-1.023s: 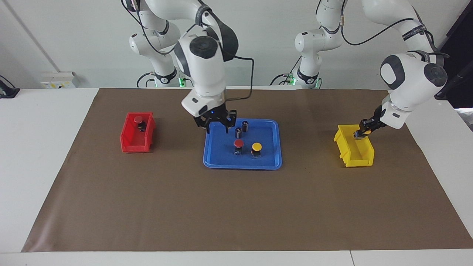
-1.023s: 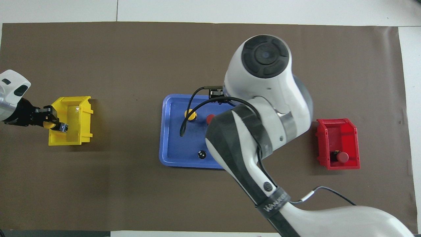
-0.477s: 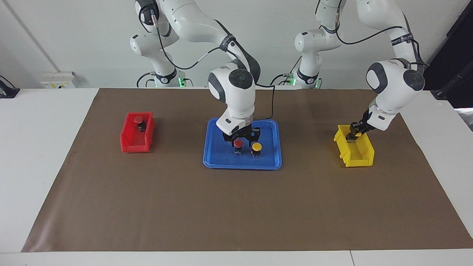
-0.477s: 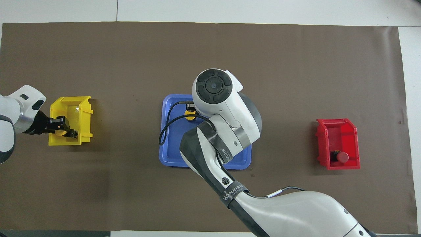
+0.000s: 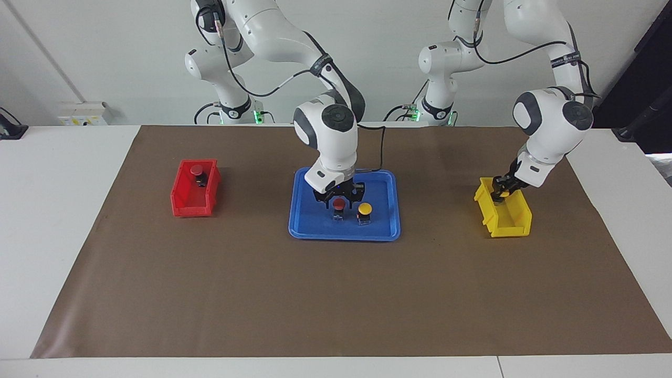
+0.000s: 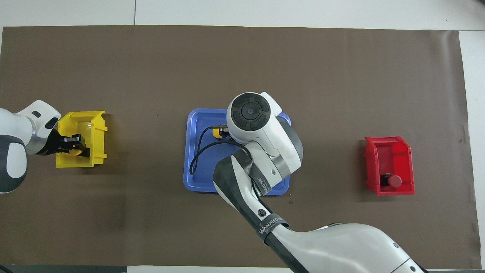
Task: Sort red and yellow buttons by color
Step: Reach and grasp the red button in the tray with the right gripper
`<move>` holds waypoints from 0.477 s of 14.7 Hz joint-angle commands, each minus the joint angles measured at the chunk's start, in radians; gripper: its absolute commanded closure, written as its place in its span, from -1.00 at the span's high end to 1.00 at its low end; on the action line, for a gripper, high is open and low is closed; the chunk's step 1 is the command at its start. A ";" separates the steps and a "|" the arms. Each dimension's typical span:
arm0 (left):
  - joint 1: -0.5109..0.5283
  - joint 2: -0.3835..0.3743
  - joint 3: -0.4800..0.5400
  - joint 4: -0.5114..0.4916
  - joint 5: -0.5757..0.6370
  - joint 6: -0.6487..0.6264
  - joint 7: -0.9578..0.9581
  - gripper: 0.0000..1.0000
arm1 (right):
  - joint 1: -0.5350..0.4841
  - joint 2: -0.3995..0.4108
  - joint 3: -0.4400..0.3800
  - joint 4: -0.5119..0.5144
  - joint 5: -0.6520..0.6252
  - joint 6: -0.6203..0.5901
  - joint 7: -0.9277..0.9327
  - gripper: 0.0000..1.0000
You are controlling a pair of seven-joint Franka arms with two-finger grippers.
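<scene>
The blue tray point(image 5: 307, 228) holds a red button point(image 5: 340, 202) and a yellow button point(image 5: 364, 209) side by side. My right gripper point(image 5: 338, 199) is down in the tray, open, with a finger on each side of the red button. In the overhead view the arm hides that button and the gripper; the tray's yellow button point(image 6: 217, 132) peeks out. My left gripper point(image 5: 499, 191) is low in the yellow bin point(image 5: 512, 218), shut on a second yellow button point(image 6: 75, 152). Another red button point(image 5: 197, 169) lies in the red bin point(image 5: 191, 202).
The red bin point(image 6: 390, 151) stands toward the right arm's end of the brown mat, the yellow bin point(image 6: 96, 129) toward the left arm's end, and the blue tray point(image 6: 195, 167) between them. The right arm covers the two dark cylinders in the tray.
My right gripper moved from above the tray's corner away from me, on the red bin's side, over to the red button and came down around it. My left gripper sank into the yellow bin with the yellow button.
</scene>
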 commanded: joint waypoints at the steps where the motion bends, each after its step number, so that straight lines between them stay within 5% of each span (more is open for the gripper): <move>1: -0.010 -0.032 0.009 -0.033 0.008 0.023 -0.009 -0.37 | 0.008 -0.035 -0.004 -0.052 0.006 0.029 0.014 0.36; 7: -0.009 -0.022 0.010 -0.007 0.008 0.023 0.003 0.29 | 0.010 -0.042 -0.005 -0.080 0.006 0.066 0.013 0.20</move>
